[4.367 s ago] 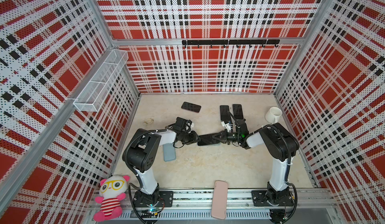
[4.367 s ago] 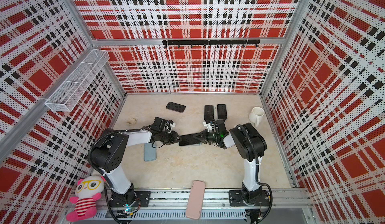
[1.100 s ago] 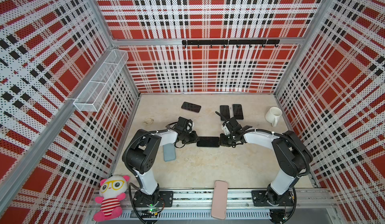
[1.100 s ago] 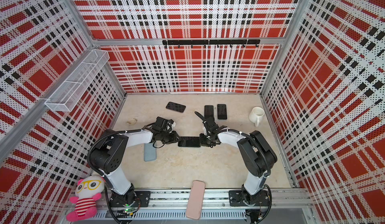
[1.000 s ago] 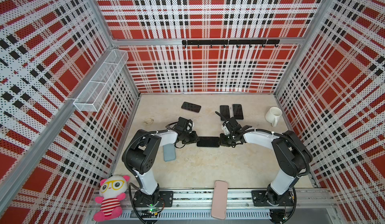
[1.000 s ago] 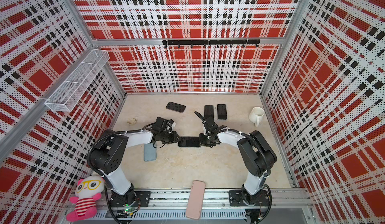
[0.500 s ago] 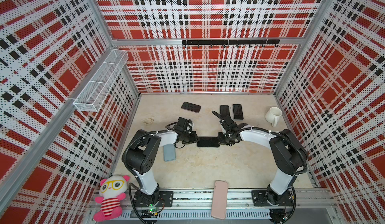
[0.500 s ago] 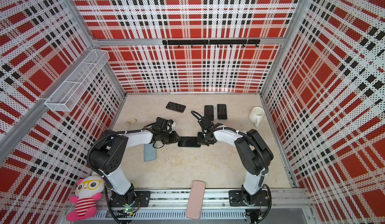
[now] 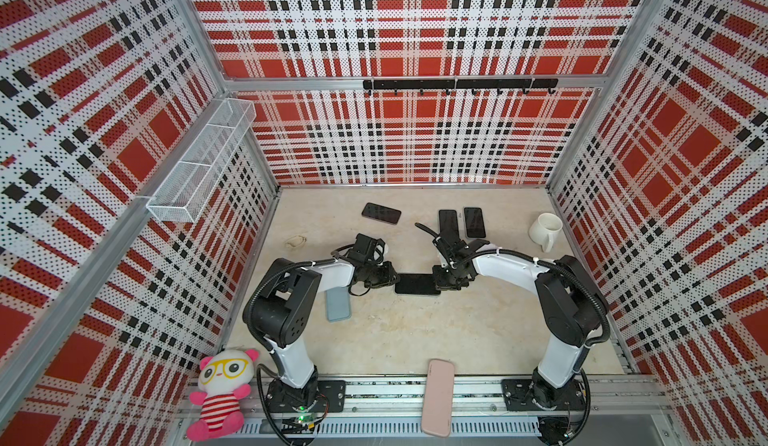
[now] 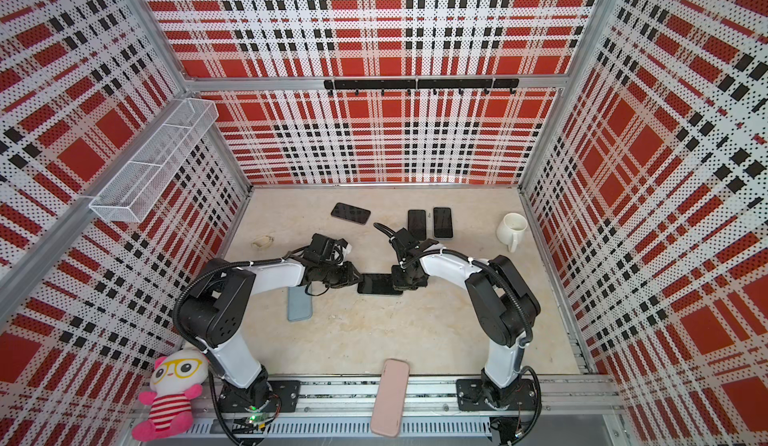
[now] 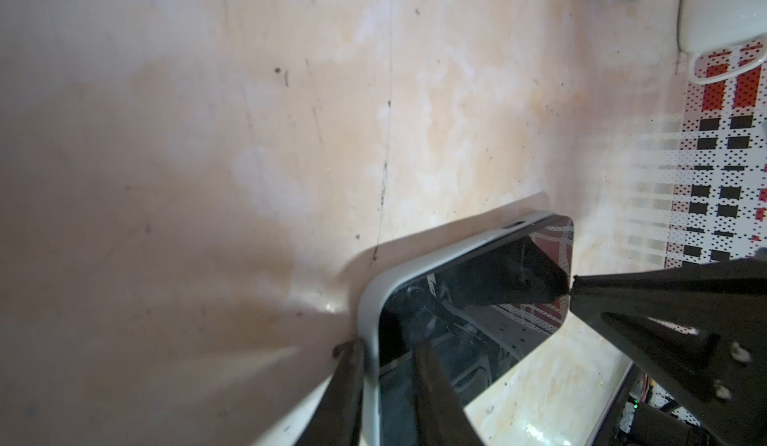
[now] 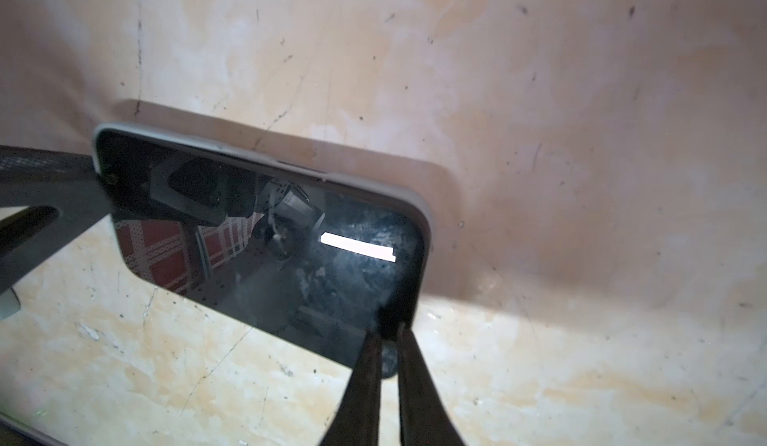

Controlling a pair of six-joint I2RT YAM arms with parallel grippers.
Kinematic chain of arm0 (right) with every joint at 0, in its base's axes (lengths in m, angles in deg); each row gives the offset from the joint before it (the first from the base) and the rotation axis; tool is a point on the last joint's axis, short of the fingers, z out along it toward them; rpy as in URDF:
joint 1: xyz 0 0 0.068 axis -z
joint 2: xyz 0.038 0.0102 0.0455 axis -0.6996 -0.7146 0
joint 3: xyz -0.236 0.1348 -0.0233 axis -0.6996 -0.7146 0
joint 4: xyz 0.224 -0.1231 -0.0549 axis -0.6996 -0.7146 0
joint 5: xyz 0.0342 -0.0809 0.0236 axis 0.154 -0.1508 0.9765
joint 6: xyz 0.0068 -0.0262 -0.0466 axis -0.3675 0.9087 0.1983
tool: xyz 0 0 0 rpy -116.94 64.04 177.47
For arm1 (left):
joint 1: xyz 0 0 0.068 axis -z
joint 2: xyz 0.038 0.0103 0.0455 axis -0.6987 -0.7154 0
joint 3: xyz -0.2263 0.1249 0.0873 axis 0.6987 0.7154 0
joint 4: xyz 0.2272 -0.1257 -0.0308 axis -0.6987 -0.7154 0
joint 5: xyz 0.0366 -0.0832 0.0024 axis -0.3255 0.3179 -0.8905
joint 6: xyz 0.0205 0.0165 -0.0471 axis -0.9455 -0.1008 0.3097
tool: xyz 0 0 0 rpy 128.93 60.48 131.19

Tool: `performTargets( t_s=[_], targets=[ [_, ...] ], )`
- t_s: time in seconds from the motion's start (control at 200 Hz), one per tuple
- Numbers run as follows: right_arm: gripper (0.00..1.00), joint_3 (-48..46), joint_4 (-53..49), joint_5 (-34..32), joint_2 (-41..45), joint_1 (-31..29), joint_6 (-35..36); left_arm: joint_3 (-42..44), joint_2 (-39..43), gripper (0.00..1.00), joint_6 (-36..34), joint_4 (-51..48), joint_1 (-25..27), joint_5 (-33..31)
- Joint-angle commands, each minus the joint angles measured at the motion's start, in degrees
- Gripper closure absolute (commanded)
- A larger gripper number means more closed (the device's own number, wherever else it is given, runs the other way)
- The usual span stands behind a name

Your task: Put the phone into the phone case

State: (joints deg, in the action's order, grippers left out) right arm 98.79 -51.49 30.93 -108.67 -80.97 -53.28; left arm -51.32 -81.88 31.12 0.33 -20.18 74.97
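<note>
Phone (image 9: 417,284) lies midway between the table's (image 9: 415,340) side edges, seated in the grey phone case (image 11: 369,298). At one end the left gripper (image 11: 386,348) clamps the case rim, apparently anchoring it. The right gripper (image 12: 390,332), jaws nearly closed, bears on the far-end corner, likely pressing it home.

Both top views are bright, evenly lit and sharp, though the red, white and black plaid perforated walls (image 9: 415,28) bend toward the edges. The wrist views are dimmer: a broad soft shadow covers much of the mottled beige tabletop (image 11: 207,174), the black-fingered left gripper (image 11: 388,342) is blurred near the lens, and the glossy black phone (image 12: 269,236) mirrors a white glare bar.
</note>
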Motion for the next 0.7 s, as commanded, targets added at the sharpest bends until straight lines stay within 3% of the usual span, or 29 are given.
performTargets(
  t_s=[0.0, 0.331, 0.696],
  targets=[
    [0.86, -0.7, -1.1, 0.8, 0.3, 0.4, 0.6, 0.4, 1.5, 0.75, -0.3, 1.3, 0.5, 1.7],
    [0.87, -1.3, -3.6, -3.1, -3.3, 0.8, 1.1, 0.3, 1.2, 0.75, -0.3, 1.2, 0.5, 1.6],
    [0.89, -6.6, 0.4, 0.5, -10.1, -1.2, -0.9, 0.2, 0.5, 0.76, -0.2, 1.4, 0.6, 1.9]
  ],
)
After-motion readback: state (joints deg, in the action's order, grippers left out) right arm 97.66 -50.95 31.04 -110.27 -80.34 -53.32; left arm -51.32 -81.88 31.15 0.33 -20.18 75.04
